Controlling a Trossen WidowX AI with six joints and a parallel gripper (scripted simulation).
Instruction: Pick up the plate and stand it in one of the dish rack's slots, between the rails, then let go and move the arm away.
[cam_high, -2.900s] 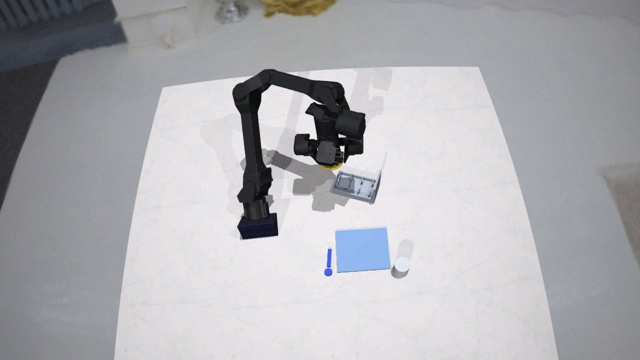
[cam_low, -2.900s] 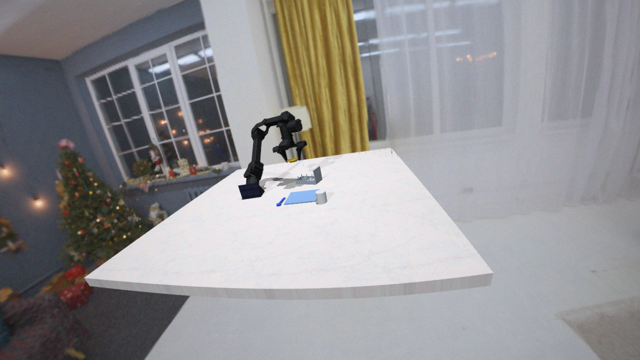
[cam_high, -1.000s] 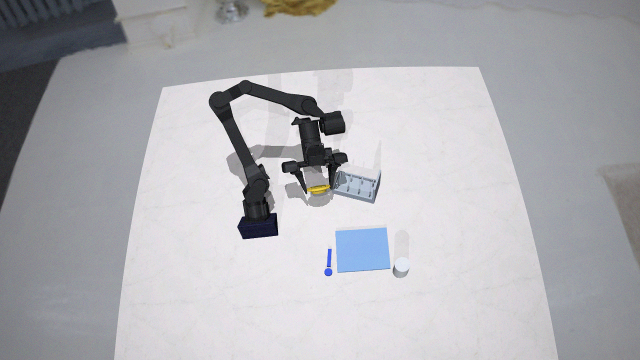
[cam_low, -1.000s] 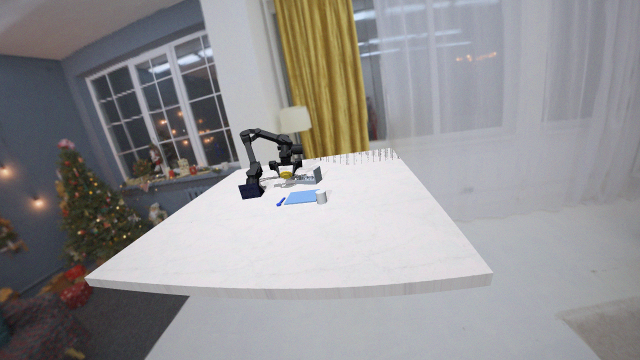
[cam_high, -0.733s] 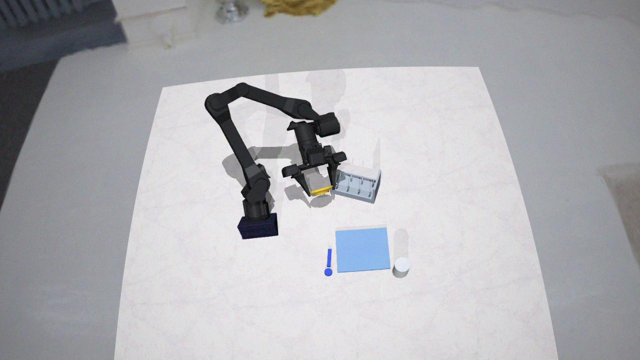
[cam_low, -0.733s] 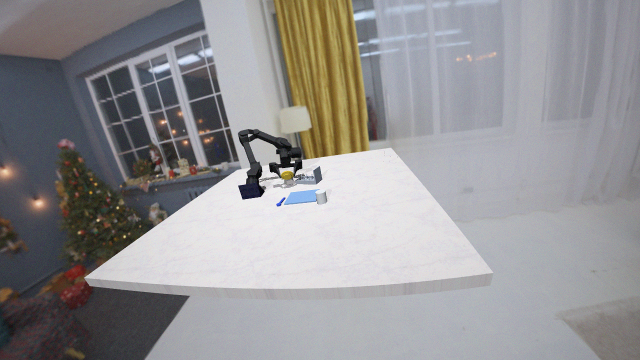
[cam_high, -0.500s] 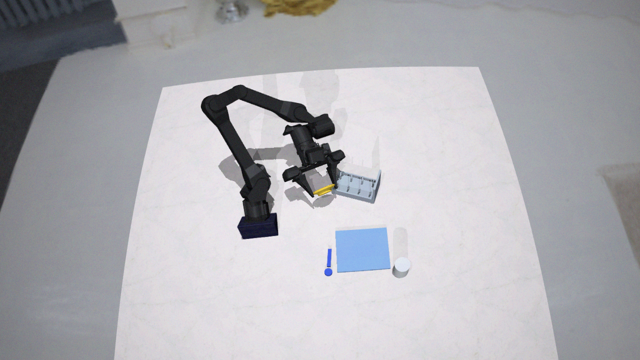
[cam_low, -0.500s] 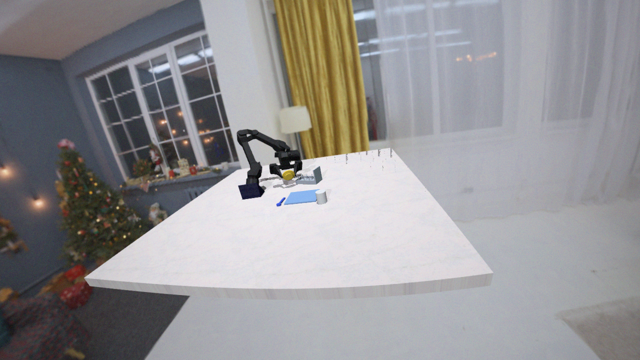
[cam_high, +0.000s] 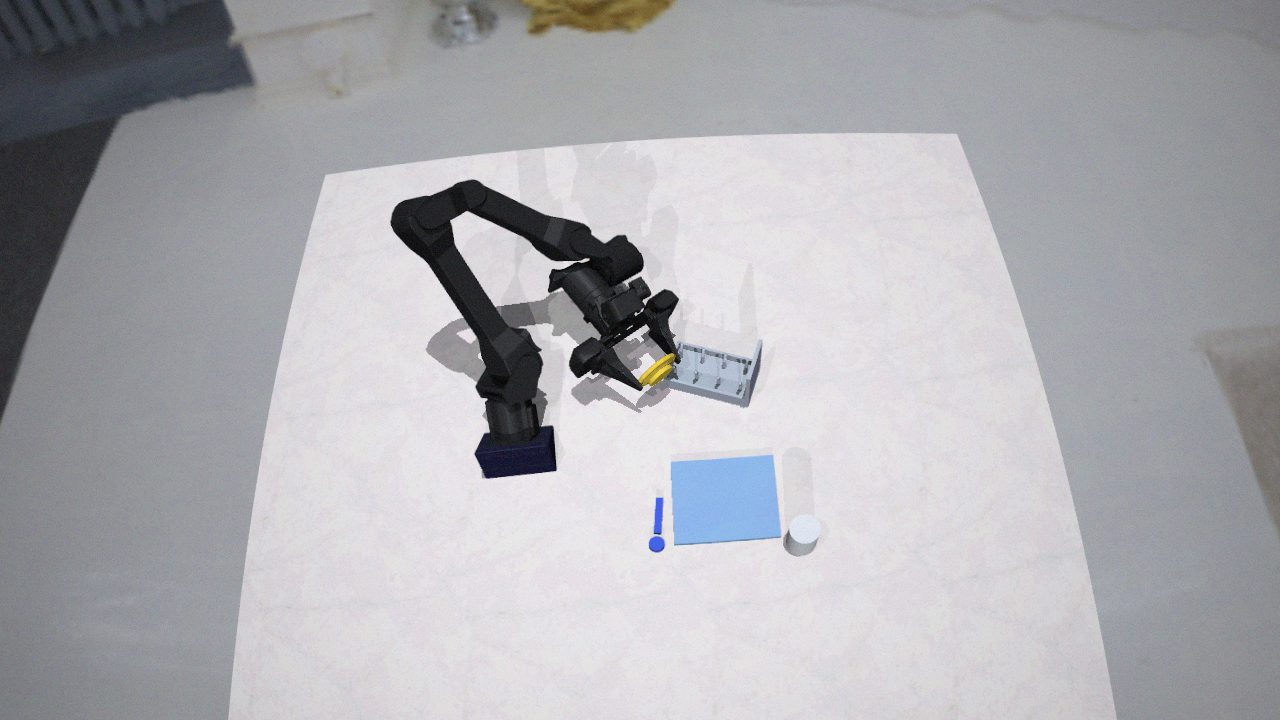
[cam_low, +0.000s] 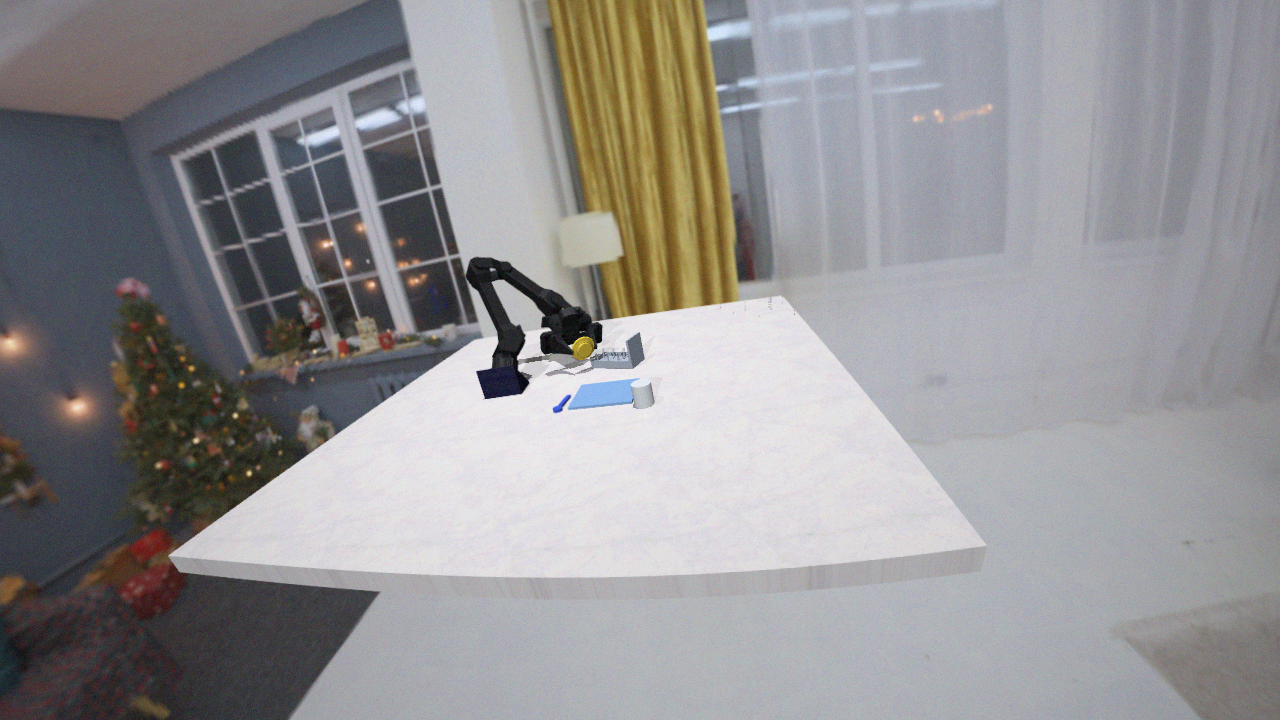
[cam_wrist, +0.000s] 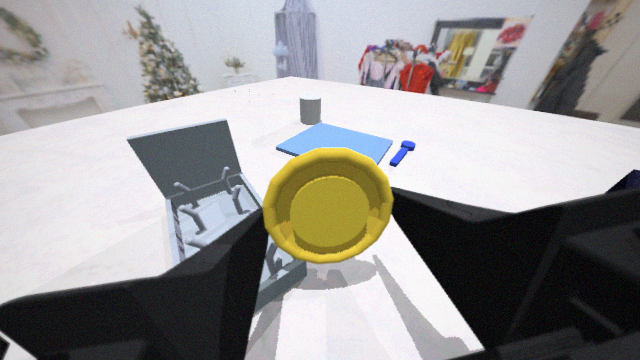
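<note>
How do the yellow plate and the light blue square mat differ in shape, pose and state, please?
The round yellow plate has a raised rim; the flat light blue square mat has straight edges and none. The plate is turned up on edge, while the mat lies flat on the white table. The plate is gripped by the tool beside the grey dish rack; the mat lies untouched, apart from the arm. Both are plain, single-coloured items.

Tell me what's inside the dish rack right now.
Only its own short pegs show inside the dish rack; no dish stands there. The yellow plate is held on edge in the gripper at the rack's open end. One finger hides the rack's near corner.
</note>
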